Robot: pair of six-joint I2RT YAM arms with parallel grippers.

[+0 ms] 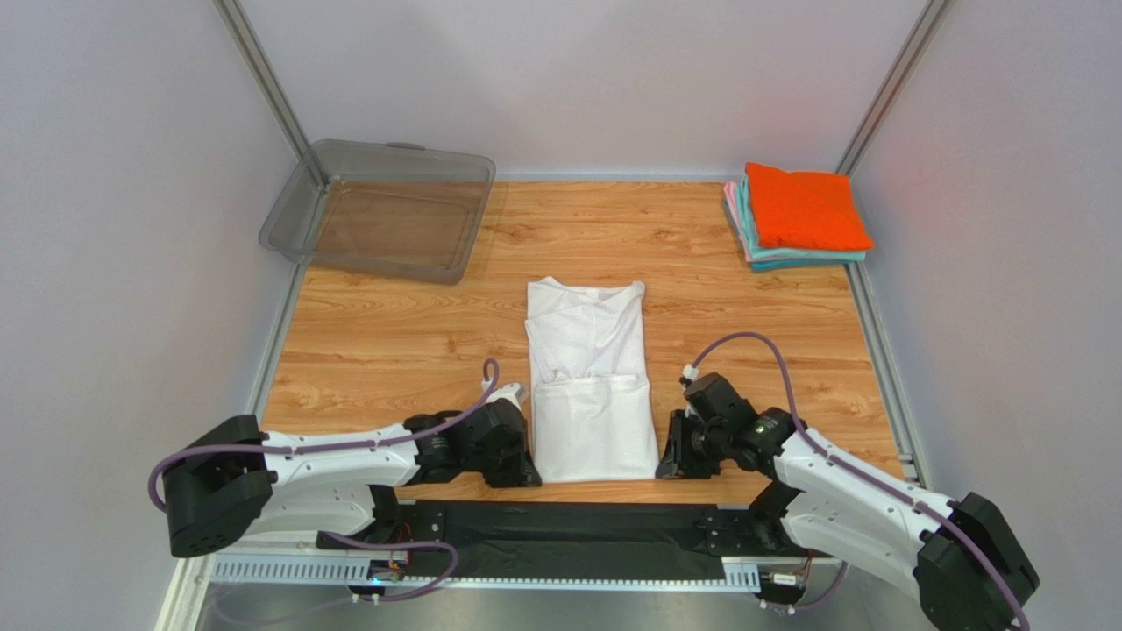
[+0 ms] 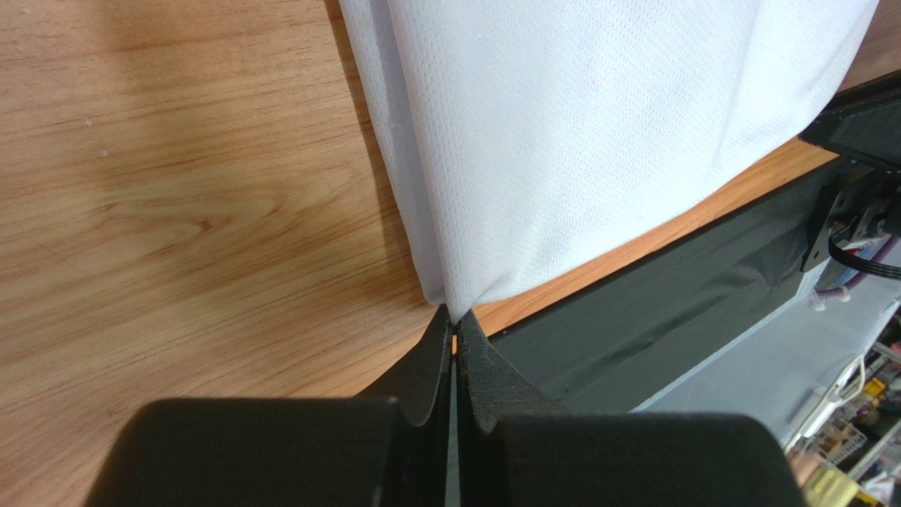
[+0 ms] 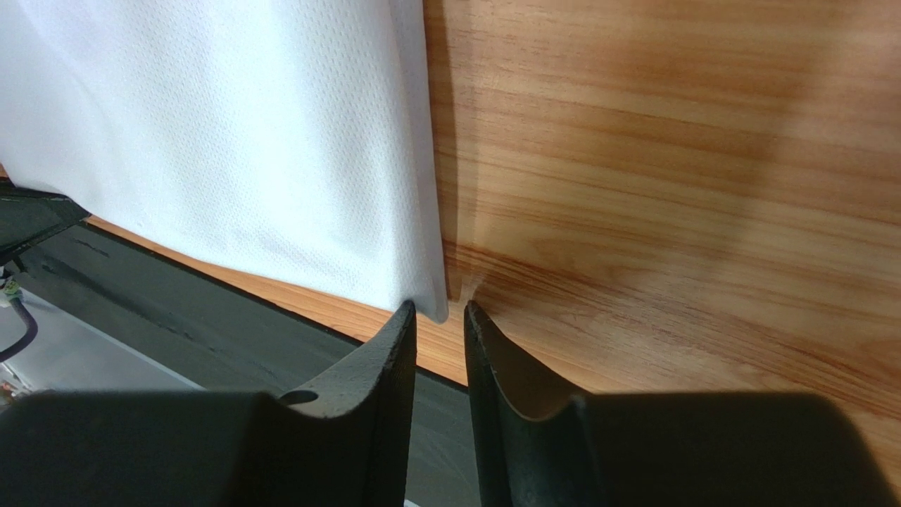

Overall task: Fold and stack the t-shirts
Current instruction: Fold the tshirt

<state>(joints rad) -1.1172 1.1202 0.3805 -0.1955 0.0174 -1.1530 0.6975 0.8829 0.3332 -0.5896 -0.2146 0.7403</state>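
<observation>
A white t-shirt (image 1: 586,381) lies in the middle of the table, folded into a narrow strip with its lower part doubled up. My left gripper (image 1: 530,467) is at its near left corner; the left wrist view shows the jaws (image 2: 455,315) shut on the tip of the white cloth (image 2: 592,127). My right gripper (image 1: 663,463) is at the near right corner. In the right wrist view its fingers (image 3: 439,308) stand a little apart, and the shirt's corner (image 3: 212,137) sits at the tips, unclamped. Folded t-shirts (image 1: 801,214) are stacked at the back right, orange on top of teal and pink.
A clear grey plastic bin (image 1: 382,208) stands at the back left corner. A black strip (image 1: 580,539) runs along the table's near edge, just on the near side of both grippers. White walls and metal posts close in the wooden table (image 1: 395,329).
</observation>
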